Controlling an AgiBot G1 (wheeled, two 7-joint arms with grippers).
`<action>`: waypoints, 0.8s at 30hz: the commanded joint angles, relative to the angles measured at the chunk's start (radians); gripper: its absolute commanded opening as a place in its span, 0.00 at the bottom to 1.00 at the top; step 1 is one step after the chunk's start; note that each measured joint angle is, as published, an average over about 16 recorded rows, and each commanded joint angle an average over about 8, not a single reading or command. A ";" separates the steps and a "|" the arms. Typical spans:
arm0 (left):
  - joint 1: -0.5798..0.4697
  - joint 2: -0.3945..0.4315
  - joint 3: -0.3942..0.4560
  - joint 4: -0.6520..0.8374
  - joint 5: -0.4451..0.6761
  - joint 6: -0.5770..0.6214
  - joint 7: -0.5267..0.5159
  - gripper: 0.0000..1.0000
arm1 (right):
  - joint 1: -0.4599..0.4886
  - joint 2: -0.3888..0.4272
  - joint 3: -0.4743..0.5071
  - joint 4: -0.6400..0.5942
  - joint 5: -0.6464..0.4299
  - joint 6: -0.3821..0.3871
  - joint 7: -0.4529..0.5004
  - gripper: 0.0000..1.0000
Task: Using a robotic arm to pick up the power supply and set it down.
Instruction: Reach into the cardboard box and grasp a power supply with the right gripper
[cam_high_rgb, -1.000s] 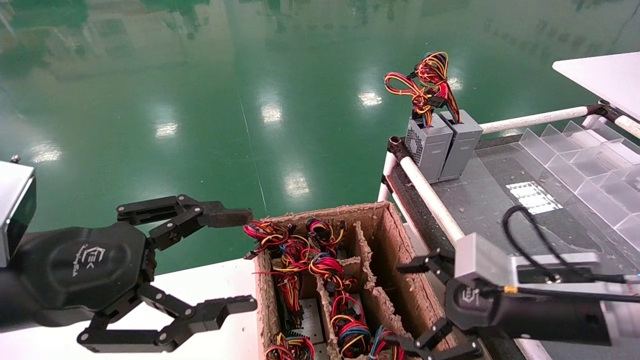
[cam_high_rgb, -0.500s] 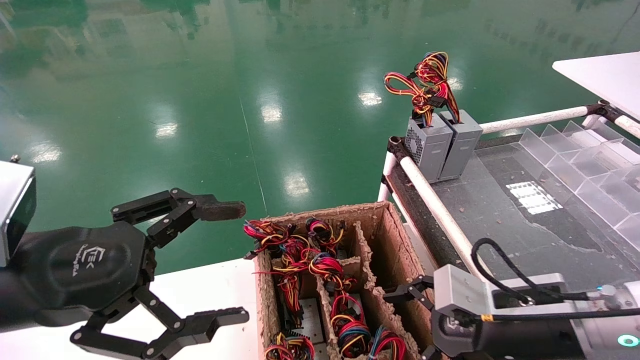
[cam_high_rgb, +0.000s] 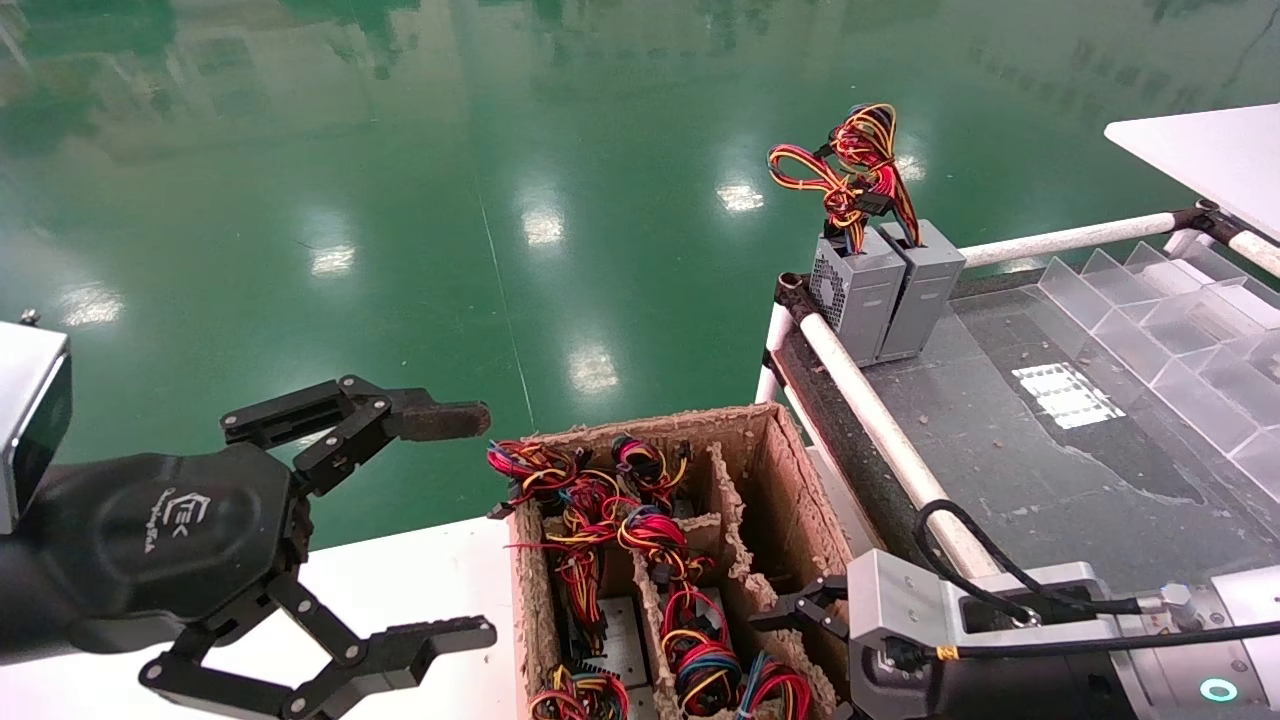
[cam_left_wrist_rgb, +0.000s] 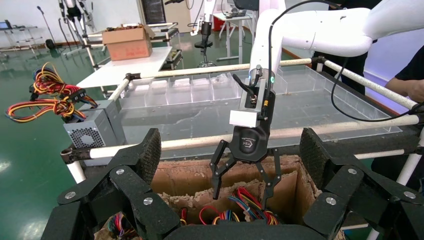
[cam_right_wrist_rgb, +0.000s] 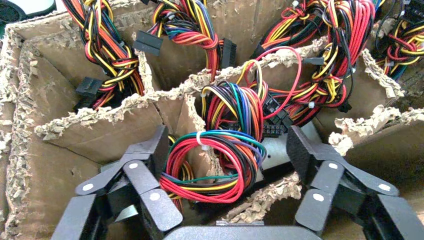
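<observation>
Power supply (cam_right_wrist_rgb: 272, 150) sits ungrasped in its cardboard box (cam_high_rgb: 770, 450) cell directly beneath the right gripper (cam_right_wrist_rgb: 227, 172), whose jaws are spread; lifting and placing remain. Left gripper (cam_high_rgb: 440, 530), also spread, is parked beside.

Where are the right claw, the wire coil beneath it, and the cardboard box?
right claw (cam_left_wrist_rgb: 244, 186), left wrist view, between its fingertips.
wire coil (cam_right_wrist_rgb: 212, 167), right wrist view, on the coil.
cardboard box (cam_high_rgb: 790, 485), head view, right wall.

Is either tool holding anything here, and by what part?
Nothing is held. The right tool hangs open over a wire coil in the box; the left tool is open, empty.
</observation>
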 joint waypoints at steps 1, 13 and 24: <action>0.000 0.000 0.000 0.000 0.000 0.000 0.000 1.00 | -0.001 -0.001 0.000 -0.001 0.002 -0.002 -0.002 0.00; 0.000 0.000 0.000 0.000 0.000 0.000 0.000 1.00 | -0.004 0.011 0.001 -0.015 0.007 -0.012 -0.007 0.00; 0.000 0.000 0.000 0.000 0.000 0.000 0.000 1.00 | -0.020 0.033 0.016 -0.031 0.038 -0.024 -0.023 0.00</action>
